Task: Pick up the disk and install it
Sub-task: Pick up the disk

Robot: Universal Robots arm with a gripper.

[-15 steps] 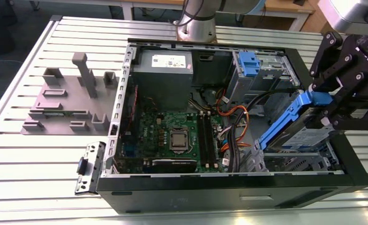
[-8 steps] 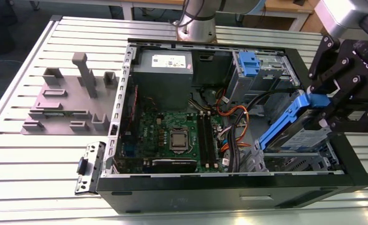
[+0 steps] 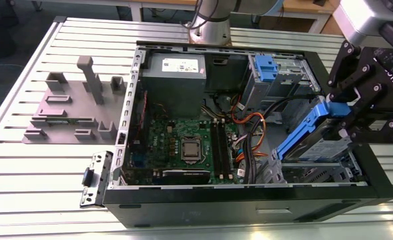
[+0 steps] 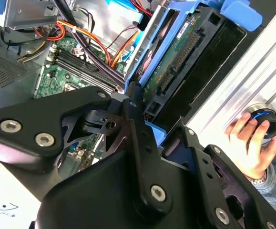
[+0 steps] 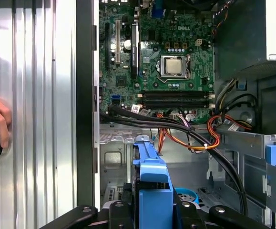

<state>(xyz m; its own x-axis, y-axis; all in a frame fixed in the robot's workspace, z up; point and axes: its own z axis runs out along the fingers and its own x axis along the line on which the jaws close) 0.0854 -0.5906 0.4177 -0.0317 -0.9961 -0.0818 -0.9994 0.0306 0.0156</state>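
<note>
The disk (image 3: 314, 139) is a silver drive in a blue plastic bracket. It hangs tilted, one end low over the grey drive cage (image 3: 296, 172) at the exterior view's right of the open computer case (image 3: 250, 202). My gripper (image 3: 343, 120) is shut on the disk's upper end, black fingers clamping the blue bracket. In the second wrist view the disk (image 4: 176, 62) shows its green circuit board and connector beyond my gripper (image 4: 145, 131). The first wrist view shows the blue bracket edge of the disk (image 5: 149, 186) between the fingers of my gripper (image 5: 152, 214).
Inside the case are the motherboard (image 3: 186, 142), a grey power-supply box (image 3: 176, 70), orange and black cables (image 3: 250, 130) and a cage with a blue latch (image 3: 266, 67). A grey fixture (image 3: 76, 105) and a loose metal bracket (image 3: 96, 177) lie on the table. A person's hand (image 4: 250, 143) rests on a knob.
</note>
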